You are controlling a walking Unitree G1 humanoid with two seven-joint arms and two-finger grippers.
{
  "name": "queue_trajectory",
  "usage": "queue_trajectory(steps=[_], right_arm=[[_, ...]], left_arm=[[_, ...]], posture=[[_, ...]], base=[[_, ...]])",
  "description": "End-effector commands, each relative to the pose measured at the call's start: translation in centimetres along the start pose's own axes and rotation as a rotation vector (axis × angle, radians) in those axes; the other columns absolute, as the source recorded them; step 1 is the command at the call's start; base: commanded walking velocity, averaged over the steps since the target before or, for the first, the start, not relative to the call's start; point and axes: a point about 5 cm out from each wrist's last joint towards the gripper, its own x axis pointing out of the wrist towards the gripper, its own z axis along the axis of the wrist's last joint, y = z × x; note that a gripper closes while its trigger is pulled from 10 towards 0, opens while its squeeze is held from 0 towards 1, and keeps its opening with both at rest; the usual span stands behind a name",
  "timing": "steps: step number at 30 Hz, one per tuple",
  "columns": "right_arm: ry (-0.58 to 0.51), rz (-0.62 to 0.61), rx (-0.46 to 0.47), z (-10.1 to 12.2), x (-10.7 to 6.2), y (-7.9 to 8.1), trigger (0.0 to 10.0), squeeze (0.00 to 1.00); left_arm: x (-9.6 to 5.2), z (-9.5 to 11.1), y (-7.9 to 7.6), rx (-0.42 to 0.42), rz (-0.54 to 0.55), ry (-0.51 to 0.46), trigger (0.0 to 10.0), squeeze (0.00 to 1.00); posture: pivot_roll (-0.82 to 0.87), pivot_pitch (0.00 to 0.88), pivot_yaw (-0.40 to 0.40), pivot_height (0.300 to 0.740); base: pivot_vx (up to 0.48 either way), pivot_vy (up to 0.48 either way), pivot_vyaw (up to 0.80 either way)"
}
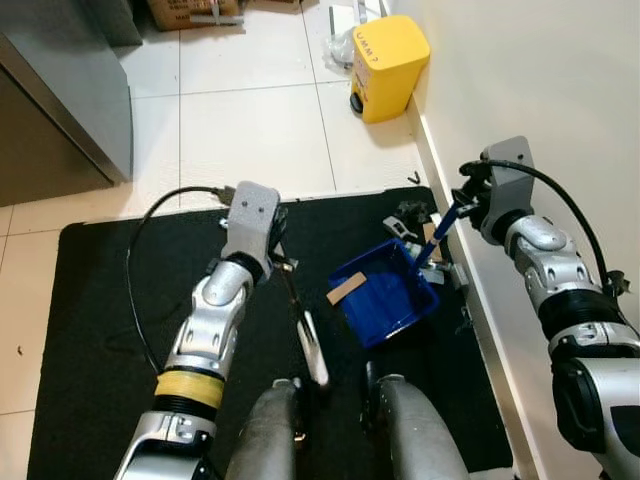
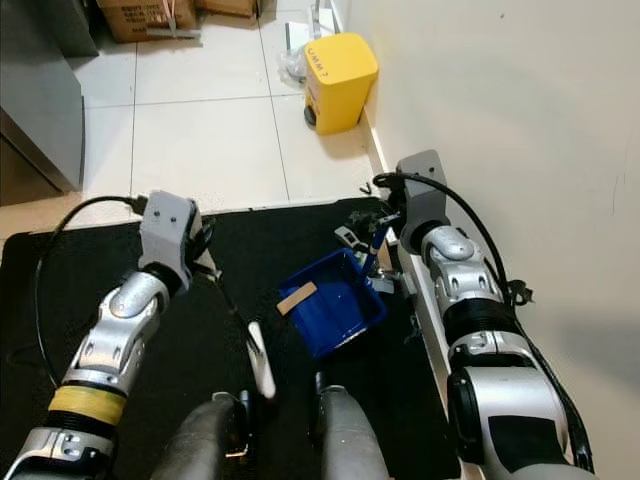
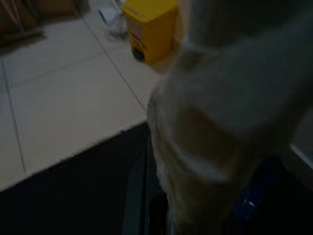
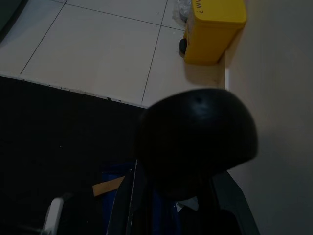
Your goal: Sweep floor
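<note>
A blue dustpan [image 1: 385, 295] stands on the black mat [image 1: 120, 300] close to the wall, with a tan scrap [image 1: 345, 290] lying in it. Its thin blue handle [image 1: 445, 235] rises to my right gripper [image 1: 462, 205], which is shut on it; a black knob [image 4: 195, 137] sits between the fingers in the right wrist view. My left gripper [image 1: 280, 255] is shut on a brush [image 1: 305, 325] with a thin dark shaft and a white end, which slants down to the mat just left of the dustpan. Small dark and white litter [image 1: 410, 218] lies behind the pan.
A yellow bin [image 1: 388, 65] stands against the right wall [image 1: 540, 80] on the pale tiles. A grey cabinet [image 1: 60, 90] is at the far left and a cardboard box [image 1: 190, 12] at the back. My legs [image 1: 270, 430] show at the bottom.
</note>
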Motion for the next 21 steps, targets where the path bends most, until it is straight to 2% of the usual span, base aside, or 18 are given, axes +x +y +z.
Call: queue_trajectory(steps=[1, 6, 13, 21], right_arm=[[0.091, 0.041, 0.057, -2.5, -0.3, 0.9, 10.0, 0.00], [0.089, 0.042, 0.056, -2.4, -0.2, 0.8, 10.0, 0.00], [0.084, 0.045, 0.056, -2.2, -0.2, 0.8, 10.0, 0.00], [0.077, 0.047, 0.064, -2.1, -0.2, 0.8, 10.0, 0.00]], left_arm=[[-0.4, -1.8, -0.3, -0.022, -0.018, 0.051, 10.0, 0.00], [0.0, -2.4, -0.2, -0.009, 0.002, 0.045, 10.0, 0.00], [1.8, -0.7, 0.4, -0.009, 0.075, -0.058, 10.0, 0.00], [3.5, 0.3, 0.1, 0.040, 0.082, -0.085, 10.0, 0.00]], posture=[[-0.07, 0.300, -0.048, 0.740], [-0.08, 0.301, -0.051, 0.740], [-0.09, 0.303, -0.055, 0.740], [-0.10, 0.305, -0.050, 0.740]], base=[[0.000, 0.000, 0.00], [0.000, 0.000, 0.00], [0.000, 0.000, 0.00], [0.000, 0.000, 0.00]])
